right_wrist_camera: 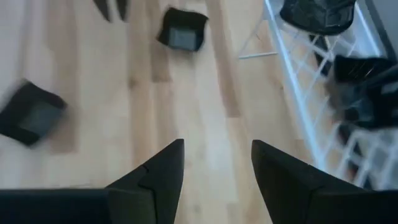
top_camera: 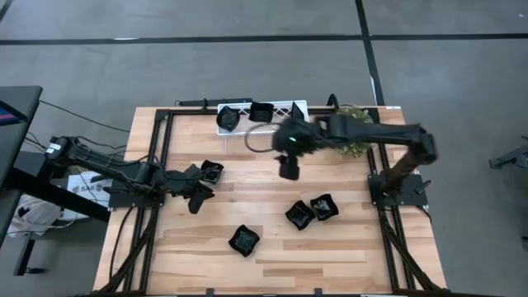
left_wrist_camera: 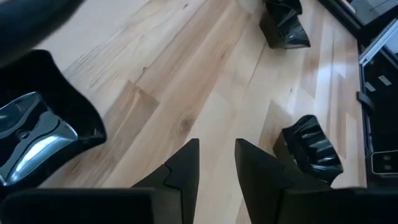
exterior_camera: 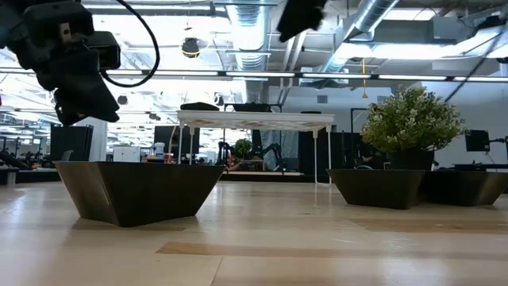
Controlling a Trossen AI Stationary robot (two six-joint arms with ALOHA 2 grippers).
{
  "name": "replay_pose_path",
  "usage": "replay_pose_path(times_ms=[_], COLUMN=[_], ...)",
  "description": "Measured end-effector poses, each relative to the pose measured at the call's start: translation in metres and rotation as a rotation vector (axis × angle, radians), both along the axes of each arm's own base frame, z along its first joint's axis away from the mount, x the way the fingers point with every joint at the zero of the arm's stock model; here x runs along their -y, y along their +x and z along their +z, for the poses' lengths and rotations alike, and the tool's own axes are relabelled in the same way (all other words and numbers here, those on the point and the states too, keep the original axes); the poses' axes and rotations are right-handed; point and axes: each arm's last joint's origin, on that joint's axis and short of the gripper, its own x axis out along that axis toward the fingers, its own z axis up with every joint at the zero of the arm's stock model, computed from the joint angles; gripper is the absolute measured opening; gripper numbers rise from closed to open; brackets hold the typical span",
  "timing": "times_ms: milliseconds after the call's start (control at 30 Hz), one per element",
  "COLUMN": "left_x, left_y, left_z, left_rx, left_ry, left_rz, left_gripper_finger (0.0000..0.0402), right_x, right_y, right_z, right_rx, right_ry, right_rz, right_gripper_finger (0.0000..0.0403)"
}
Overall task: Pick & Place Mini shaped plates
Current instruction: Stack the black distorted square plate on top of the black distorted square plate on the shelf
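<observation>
Right gripper (top_camera: 289, 171), jaws released and empty, hangs just beside the white tray (top_camera: 239, 107) holding two, maybe three, black plates (top_camera: 261, 111); left gripper (top_camera: 198, 200), jaws parted, empty, sits farther out, clear of the nearby plate (top_camera: 212, 172).

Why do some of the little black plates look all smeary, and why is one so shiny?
In the right wrist view the plate at the edge is streaked by motion blur, and so is the white tray. In the left wrist view, ceiling light glares off the glossy plate up close. In the low view the bright ceiling leaves the near plate a dark silhouette.
</observation>
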Motion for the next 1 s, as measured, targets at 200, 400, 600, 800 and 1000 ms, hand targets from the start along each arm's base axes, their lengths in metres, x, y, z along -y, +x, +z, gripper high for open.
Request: replay_pose_path(times_ms=[200, 400, 600, 800, 1000], left_x=[0.0, 0.0, -0.001, -0.001, -0.001], left_y=[-0.001, -0.001, -0.001, 0.0, 0.0], left_z=[0.0, 0.0, 0.0, 0.001, 0.001], left_rx=[-0.003, -0.002, 0.001, 0.009, 0.011], left_ry=[0.001, 0.005, 0.013, 0.009, 0.009], left_rz=[0.0, 0.006, 0.024, 0.025, 0.025], left_gripper_finger=[0.0104, 0.0104, 0.0104, 0.0104, 0.0104], right_x=[-0.037, -0.08, -0.105, -0.111, -0.109], right_y=[-0.052, -0.082, -0.099, -0.122, -0.135], right_z=[-0.031, -0.066, -0.094, -0.12, -0.133], right_rx=[0.162, 0.275, 0.128, -0.097, -0.219], right_ry=[0.154, 0.406, 0.547, 0.464, 0.379], right_rz=[-0.116, -0.142, -0.301, -0.588, -0.809], right_gripper_finger=[0.0183, 0.0176, 0.0176, 0.0175, 0.0175])
